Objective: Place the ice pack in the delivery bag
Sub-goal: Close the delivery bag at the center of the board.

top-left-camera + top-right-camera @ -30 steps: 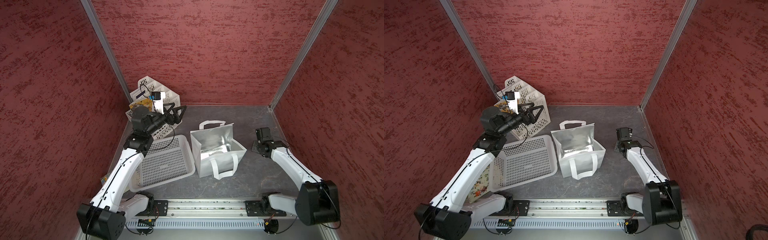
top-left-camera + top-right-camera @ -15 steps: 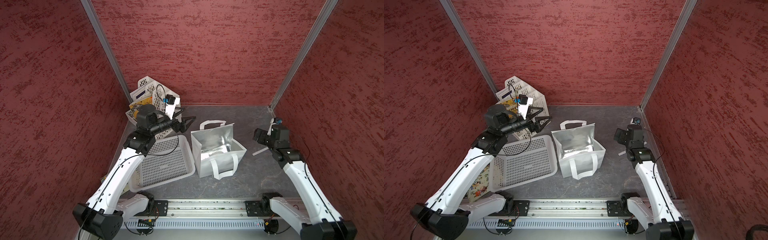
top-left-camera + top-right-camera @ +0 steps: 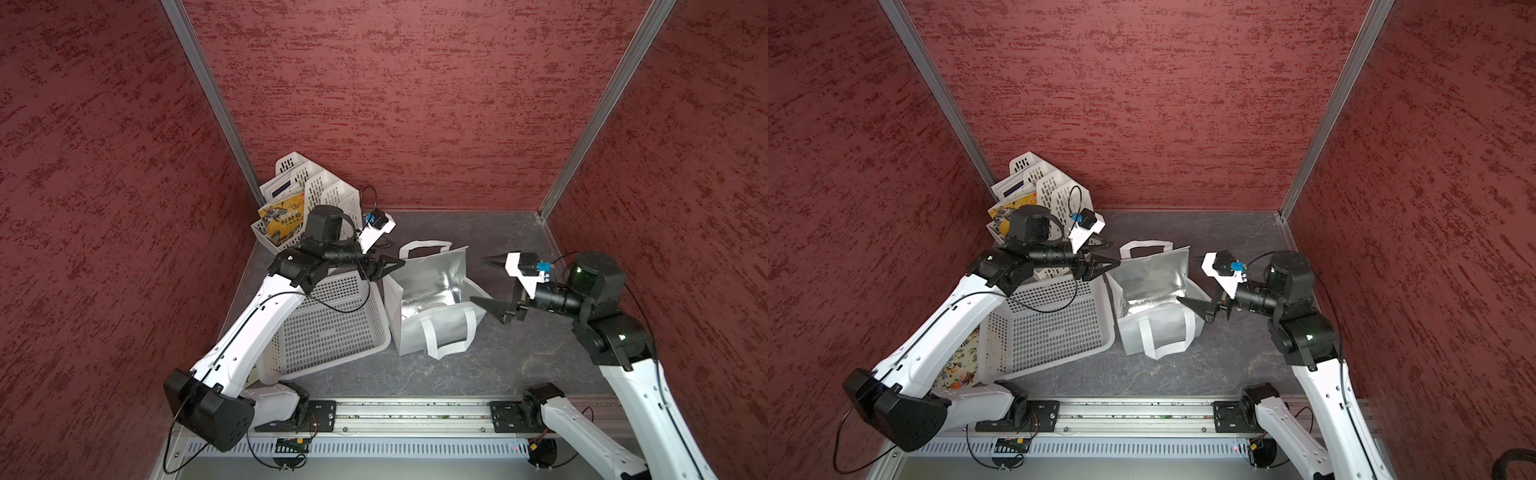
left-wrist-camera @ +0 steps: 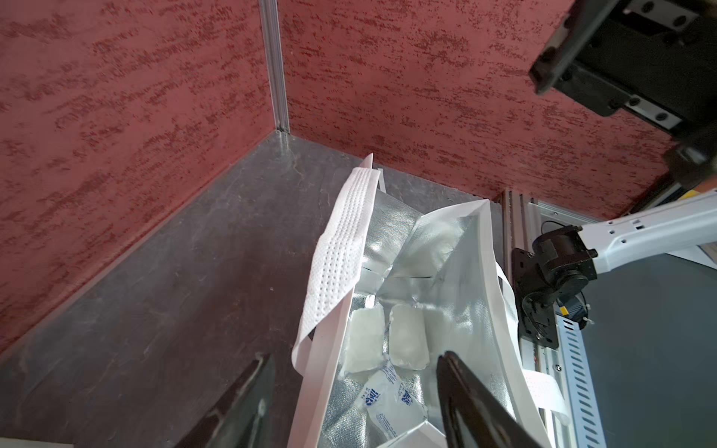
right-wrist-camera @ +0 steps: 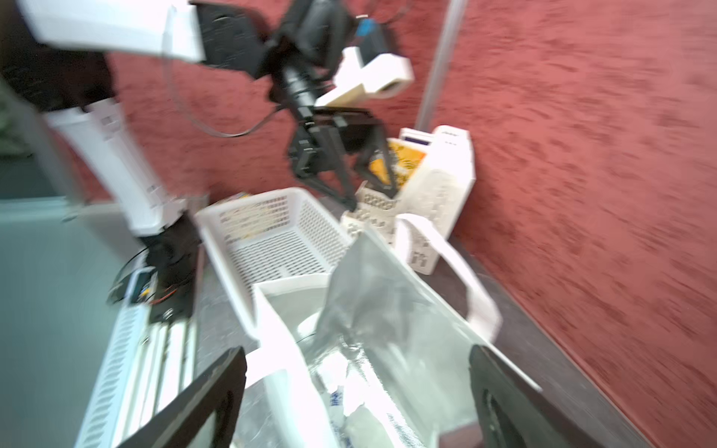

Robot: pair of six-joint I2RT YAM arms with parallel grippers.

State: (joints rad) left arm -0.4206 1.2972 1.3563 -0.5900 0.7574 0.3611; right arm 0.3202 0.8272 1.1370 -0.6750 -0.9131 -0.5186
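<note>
Swinging in toward the delivery bag [image 3: 415, 336], the left gripper [image 3: 392, 254] is half open at its rim and the right gripper [image 3: 490, 283] has just sprung wide beside it, both empty, with the ice pack [image 4: 407, 333] already inside, so basically done I reckon.

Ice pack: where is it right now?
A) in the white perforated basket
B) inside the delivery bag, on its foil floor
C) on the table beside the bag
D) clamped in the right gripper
B: the left wrist view looks down into the open delivery bag and shows the ice pack lying on its silvery bottom.
</note>
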